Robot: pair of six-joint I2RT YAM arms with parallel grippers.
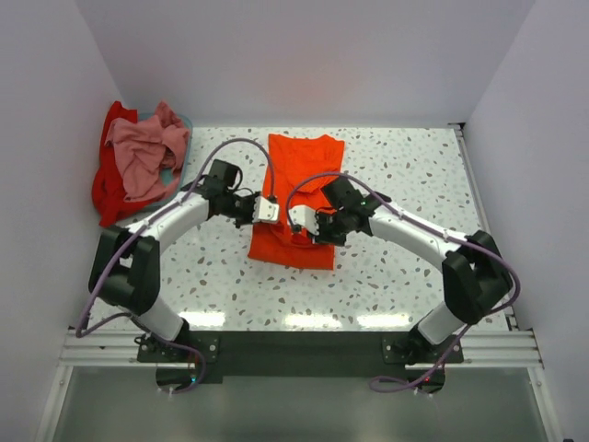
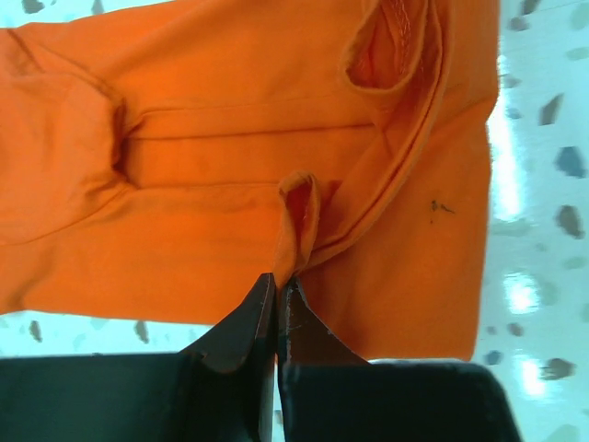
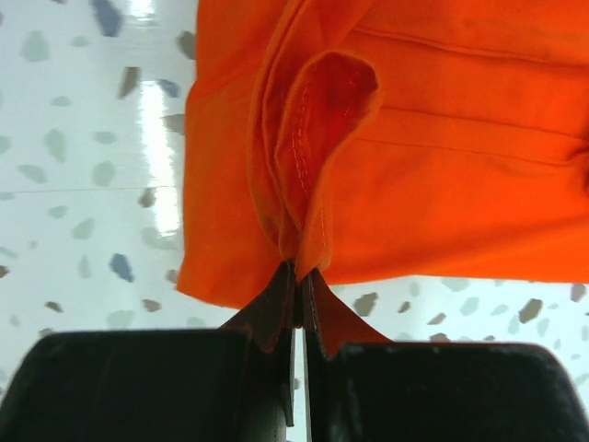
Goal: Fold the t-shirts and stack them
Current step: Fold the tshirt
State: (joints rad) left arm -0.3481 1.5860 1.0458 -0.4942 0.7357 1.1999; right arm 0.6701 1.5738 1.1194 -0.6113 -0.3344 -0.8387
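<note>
The bright orange t-shirt (image 1: 296, 189) lies lengthwise in the middle of the table, its sides folded in. My left gripper (image 1: 271, 210) is shut on a pinched fold of its left side, seen in the left wrist view (image 2: 279, 279) with the orange t-shirt (image 2: 230, 138) beyond. My right gripper (image 1: 296, 219) is shut on a fold of its right side (image 3: 299, 267), the orange t-shirt (image 3: 442, 166) beyond. The dusty pink t-shirt (image 1: 143, 152) lies crumpled on the red t-shirt (image 1: 107, 189) at the far left.
A light blue basket rim (image 1: 182, 120) shows under the pink and red shirts at the back left. White walls close the table at the back and sides. The speckled tabletop (image 1: 414, 175) lies to the right of the orange shirt.
</note>
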